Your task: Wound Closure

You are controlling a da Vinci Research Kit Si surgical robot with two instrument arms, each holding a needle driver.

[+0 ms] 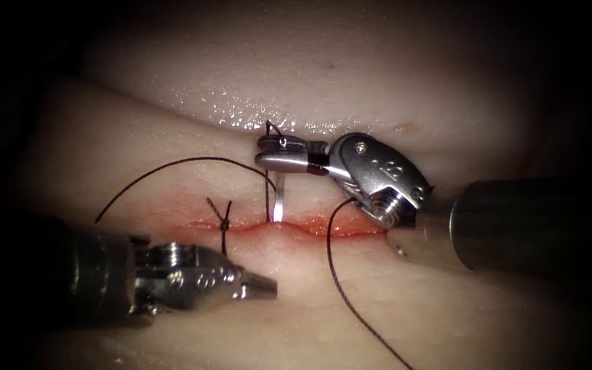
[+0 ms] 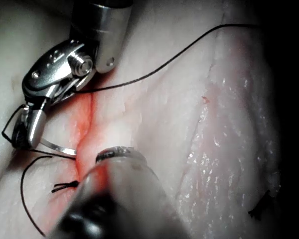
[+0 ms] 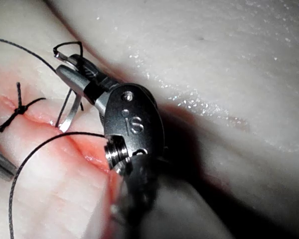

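The cut (image 1: 310, 225) runs across the tissue (image 1: 173, 103), edged with red fluid. My right tool (image 1: 262, 151) sits just beyond the cut, jaws shut on the curved needle (image 1: 279, 200) near its tail end. The needle hangs down from the jaws and its other end enters the tissue at the cut's far lip. Close up, the same grip is seen on the needle (image 3: 70, 117) by the right tool (image 3: 61, 60). My left tool (image 1: 270, 290) lies on the near side of the cut, shut and holding nothing. Dark thread (image 1: 173, 166) arcs away to the left.
A tied knot (image 1: 224, 223) with short ends closes the cut left of the needle, also seen as a knot (image 3: 19, 108). Another strand of thread (image 1: 334, 274) crosses the cut under the right tool's wrist and trails toward the near edge.
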